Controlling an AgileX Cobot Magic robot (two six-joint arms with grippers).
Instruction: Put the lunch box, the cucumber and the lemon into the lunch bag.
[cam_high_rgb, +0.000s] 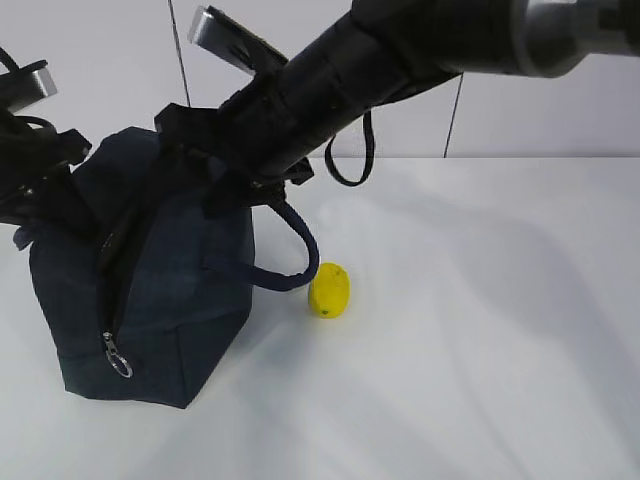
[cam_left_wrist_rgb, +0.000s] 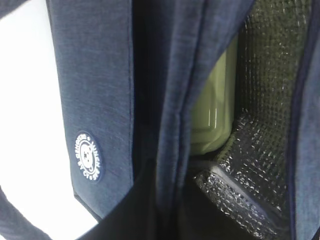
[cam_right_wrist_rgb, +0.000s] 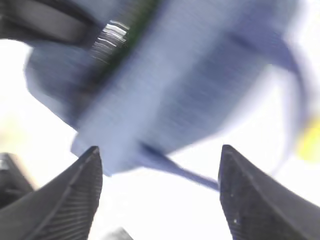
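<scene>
Exterior view: navy lunch bag sits on the white table at left, zipper running down its near corner with a metal ring pull hanging low. One loop handle droops off the bag's right side, the other handle is at the bag's left, at the left gripper. Lemon lies on the table just right of the bag, beside the drooping handle, not touching the bag body. Right arm comes in from the upper right and reaches across over the top of the bag; its gripper fingers show dark against the top of the bag in this view. Left arm sits at the far left edge against the bag's left side.

Left wrist view: close on the bag fabric, round white logo patch on the outer panel. Bag mouth gapes at right, silver foil lining showing, and the lunch box with its pale green lid stands on edge inside against the fabric wall. Left gripper dark and blurred at the bottom centre; it is closed tight, cannot tell on what.

Right wrist view: heavy motion blur. Right gripper jaws spread wide, nothing between them, blurred bag beyond them, yellow smear of the lemon at the right edge. Cucumber not seen in any view.
</scene>
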